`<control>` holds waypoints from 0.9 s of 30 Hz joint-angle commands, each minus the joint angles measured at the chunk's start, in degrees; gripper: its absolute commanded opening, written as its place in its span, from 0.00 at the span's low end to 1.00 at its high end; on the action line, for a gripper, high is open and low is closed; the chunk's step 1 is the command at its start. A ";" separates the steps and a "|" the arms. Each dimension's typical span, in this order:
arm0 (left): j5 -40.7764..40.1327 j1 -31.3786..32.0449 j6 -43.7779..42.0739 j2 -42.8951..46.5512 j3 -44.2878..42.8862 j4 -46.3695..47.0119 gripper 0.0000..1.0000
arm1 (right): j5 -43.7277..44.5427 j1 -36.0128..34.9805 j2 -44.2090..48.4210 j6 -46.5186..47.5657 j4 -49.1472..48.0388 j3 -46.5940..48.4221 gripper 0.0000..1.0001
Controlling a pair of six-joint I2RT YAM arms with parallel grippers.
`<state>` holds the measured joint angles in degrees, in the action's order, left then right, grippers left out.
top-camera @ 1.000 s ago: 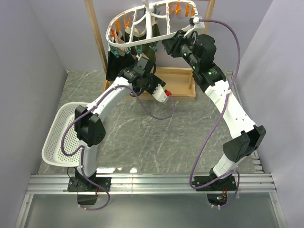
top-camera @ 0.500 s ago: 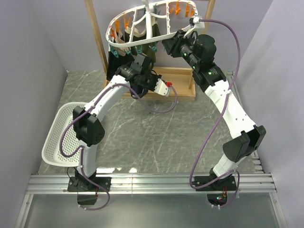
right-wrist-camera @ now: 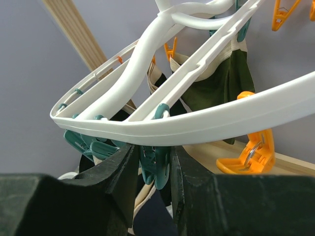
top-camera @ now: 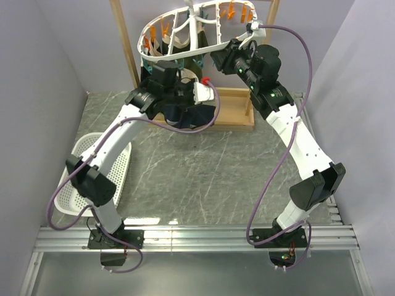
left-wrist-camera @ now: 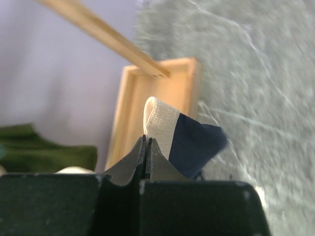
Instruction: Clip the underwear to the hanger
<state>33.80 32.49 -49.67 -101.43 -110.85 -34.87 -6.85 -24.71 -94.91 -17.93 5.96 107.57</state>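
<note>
A basket (top-camera: 77, 160) is seen at the left edge of the table (top-camera: 247, 172). The underwear (top-camera: 188, 116) is held clear of the table, below the hanger (right-wrist-camera: 221, 115), its beige waistband clamped in the tightly closed left gripper (left-wrist-camera: 146, 143). A teal peg (right-wrist-camera: 155, 167) under the hanger rim is pinched by the right gripper (right-wrist-camera: 153, 172).
</note>
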 commanded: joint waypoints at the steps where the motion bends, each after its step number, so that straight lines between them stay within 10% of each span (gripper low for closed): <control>1: -4.52 -0.15 11.51 5.18 5.62 14.02 0.00 | 0.96 0.45 0.52 -0.08 -4.55 0.98 0.00; 14: -21.50 0.99 11.10 16.00 29.62 52.59 0.00 | 0.17 0.63 0.87 -1.93 -4.11 -0.25 0.00; 27: -21.50 2.84 1.94 15.65 34.39 64.40 0.00 | -0.71 0.71 0.61 -1.84 -3.50 -0.52 0.00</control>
<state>12.58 34.96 -45.69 -87.57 -76.07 22.96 -7.29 -24.67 -94.91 -18.87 5.67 107.24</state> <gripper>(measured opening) 0.013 0.341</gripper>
